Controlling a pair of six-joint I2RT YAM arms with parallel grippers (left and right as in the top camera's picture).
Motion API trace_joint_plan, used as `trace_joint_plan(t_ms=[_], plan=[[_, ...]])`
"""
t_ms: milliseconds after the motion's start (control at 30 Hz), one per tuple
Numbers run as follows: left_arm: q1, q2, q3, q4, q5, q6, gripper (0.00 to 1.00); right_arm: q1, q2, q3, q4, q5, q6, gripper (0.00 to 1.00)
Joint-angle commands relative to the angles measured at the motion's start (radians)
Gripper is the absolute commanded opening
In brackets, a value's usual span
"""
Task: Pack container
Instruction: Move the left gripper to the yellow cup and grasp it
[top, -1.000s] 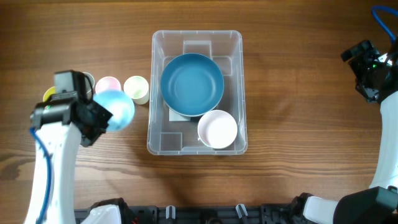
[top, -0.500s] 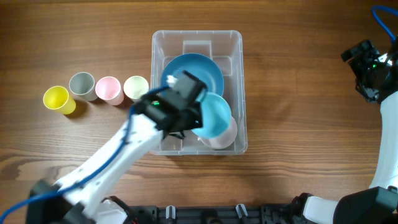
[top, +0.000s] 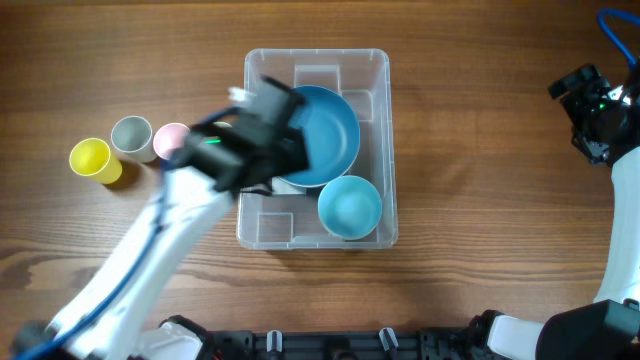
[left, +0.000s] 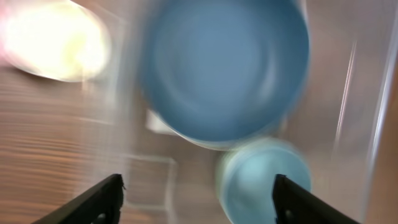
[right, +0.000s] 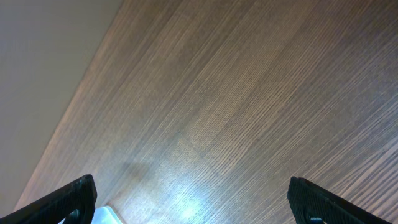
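The clear container (top: 381, 80) sits mid-surface (top: 480, 250), its long side running away from the robot. A large blue bowl (top: 325, 135) fills the far half almost wall to wall. That looks to be the reason the small light-blue bowl (top: 350, 207) is tucked into the near right corner, just beside it. The left tool (left: 199, 202) hovers over the container's left wall, fingers spread wide with nothing between them. The right tool (right: 199, 202) hangs well apart over bare wood, equally spread and empty, by judgement parked clear of the work. A yellow cup (top: 90, 160), grey cup (top: 131, 136) and pink cup (top: 172, 138) stand in a row left of the container, within the left arm's reach. What seems to be a white label (left: 155, 119) shows under the large bowl, but the wrist view is smeared and no writing can be read
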Motion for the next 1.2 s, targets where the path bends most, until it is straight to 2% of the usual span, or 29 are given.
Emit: trace_joint_plan(t_ms=[0, 100, 167, 233, 333, 433, 533, 633, 667, 733, 767, 800, 1000, 1167], plan=[[0.253, -0.100, 0.013, -0.075, -0.119, -0.003, 0.81, -0.002, 0.011, 0.003, 0.002, -0.008, 0.007, 1.00], [0.608, -0.084, 0.012, -0.130, -0.101, -0.015, 0.83, -0.002, 0.011, 0.003, 0.002, -0.008, 0.007, 1.00], [0.797, -0.040, 0.012, -0.114, -0.018, -0.014, 0.81, -0.002, 0.011, 0.003, 0.002, -0.008, 0.007, 1.00], [0.939, 0.023, 0.012, -0.084, 0.042, -0.014, 0.80, -0.002, 0.011, 0.003, 0.002, -0.008, 0.008, 1.00], [1.078, 0.157, 0.012, -0.013, 0.045, -0.014, 0.78, -0.002, 0.011, 0.003, 0.002, -0.008, 0.007, 1.00], [1.128, 0.277, 0.012, 0.063, 0.072, -0.003, 0.75, -0.002, 0.011, 0.003, 0.002, -0.008, 0.007, 1.00], [1.133, 0.390, 0.012, 0.143, 0.146, 0.050, 0.71, -0.002, 0.011, 0.003, 0.002, -0.008, 0.008, 1.00], [1.131, 0.465, 0.012, 0.176, 0.149, 0.071, 0.68, -0.002, 0.011, 0.003, 0.002, -0.008, 0.007, 1.00], [1.131, 0.484, 0.012, 0.182, 0.149, 0.078, 0.64, -0.002, 0.011, 0.003, 0.002, -0.008, 0.007, 1.00], [1.131, 0.503, 0.012, 0.190, 0.148, 0.080, 0.52, -0.002, 0.011, 0.003, 0.002, -0.008, 0.007, 1.00], [1.131, 0.509, 0.012, 0.196, 0.149, 0.080, 0.33, -0.002, 0.011, 0.003, 0.002, -0.008, 0.007, 1.00], [1.131, 0.510, 0.012, 0.196, 0.143, 0.080, 0.04, -0.002, 0.011, 0.003, 0.002, -0.008, 0.008, 1.00], [1.149, 0.424, 0.013, 0.144, 0.116, 0.076, 0.04, -0.002, 0.011, 0.003, 0.002, -0.008, 0.008, 1.00], [1.119, 0.144, 0.094, -0.029, 0.154, 0.083, 0.04, -0.002, 0.011, 0.003, 0.002, -0.008, 0.007, 1.00]])
